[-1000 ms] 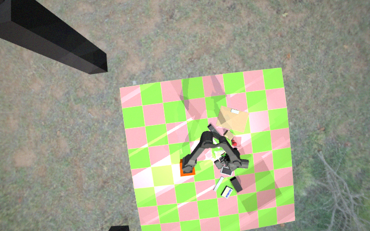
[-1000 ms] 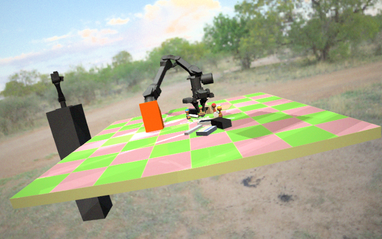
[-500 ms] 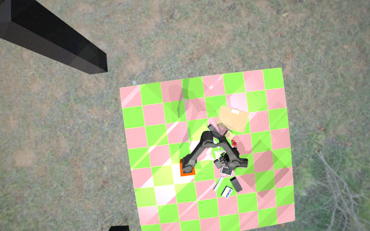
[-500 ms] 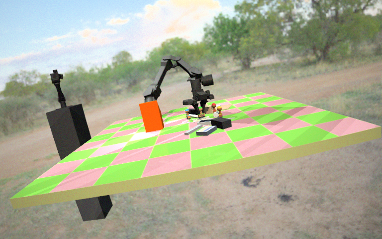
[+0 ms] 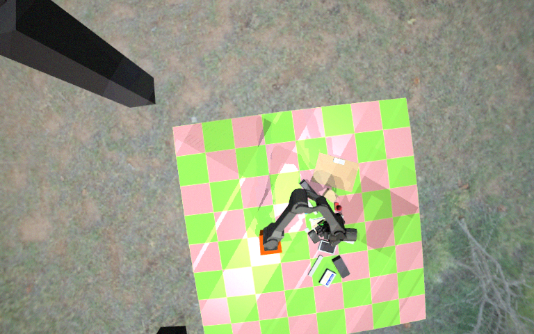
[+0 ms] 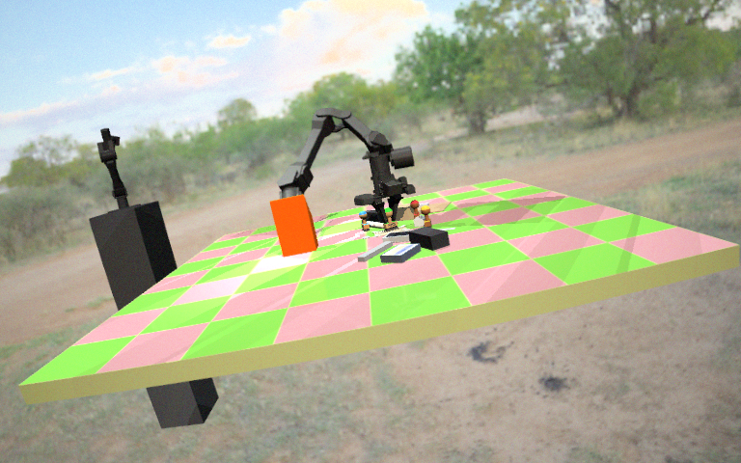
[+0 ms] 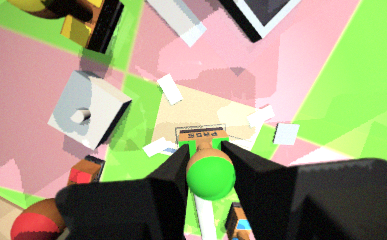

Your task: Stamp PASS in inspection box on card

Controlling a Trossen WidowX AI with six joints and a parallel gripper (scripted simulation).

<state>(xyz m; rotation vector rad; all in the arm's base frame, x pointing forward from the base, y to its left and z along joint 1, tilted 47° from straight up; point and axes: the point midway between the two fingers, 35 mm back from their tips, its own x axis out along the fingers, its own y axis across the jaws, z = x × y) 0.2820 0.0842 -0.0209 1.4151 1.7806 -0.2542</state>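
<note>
One legible marking: the word on the held stamp

In the wrist view, the tan block of the green-knobbed stamp (image 7: 203,136), clamped between the black fingers of the gripper (image 7: 203,156), carries dark letters that appear to spell PASS, seen upside down and small, so the reading is not fully certain. The stamp's block sits over a thin dark rectangular outline on the cream card (image 7: 195,112); no words can be made out on the card itself. In the top and exterior views nothing is large enough to read.
</note>
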